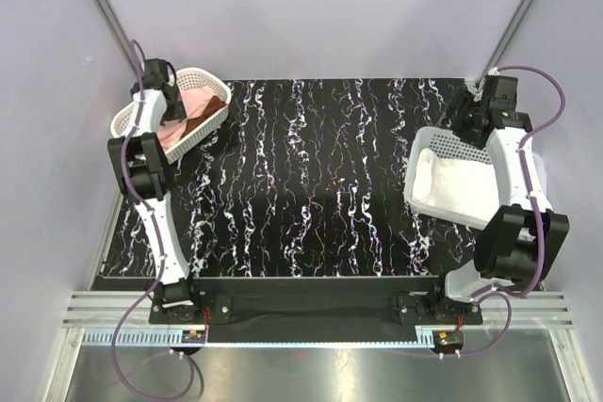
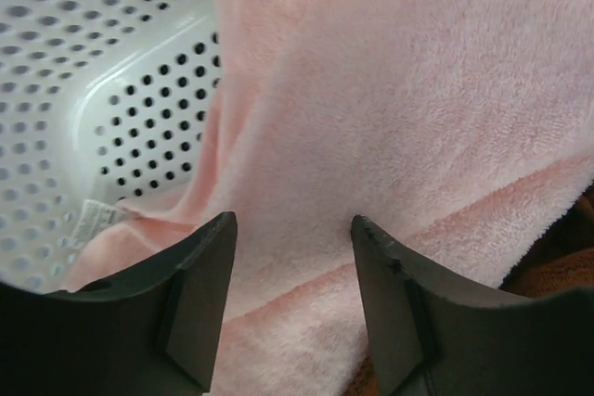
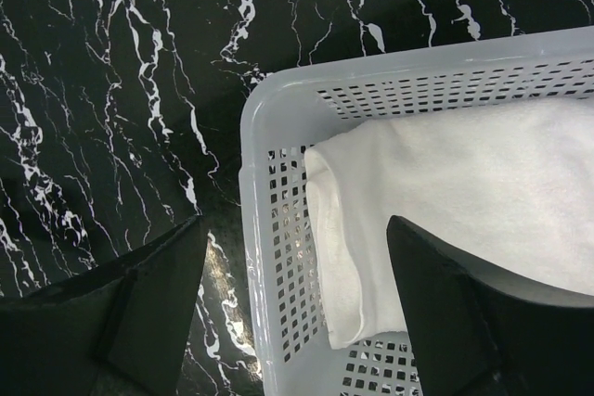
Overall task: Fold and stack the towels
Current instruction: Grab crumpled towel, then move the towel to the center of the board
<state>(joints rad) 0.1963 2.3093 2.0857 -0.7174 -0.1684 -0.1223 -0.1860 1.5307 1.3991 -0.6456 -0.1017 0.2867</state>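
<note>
In the left basket (image 1: 141, 118), at the far-left corner of the table (image 1: 311, 185), the left gripper (image 2: 292, 222) hangs just over the pale pink towel (image 2: 399, 90). Its jaws are apart and nothing is pinched. The rust-brown towel (image 2: 557, 275) is in the same basket, showing at the pink towel's edge.

Step, my read: reach-in to pick the pink towel for folding. The next move calls for sinking the fingers into the cloth, closing on 1 edge or layer only, then lifting clear of the basket wall to the bare table centre.

On the right side, the cream-white towel (image 3: 464, 183) lies folded in the right basket (image 3: 251, 136). The right gripper (image 3: 297, 224) sits above that basket's corner with jaws wide, holding nothing. So 1 of 3 towels looks placed and 2 are left.

In the way:
- The perforated wall is close beside the left fingers.
- A sewn label (image 2: 97, 220) sits at the pink towel's edge.
- The brown towel may drag up with the pink.
</note>
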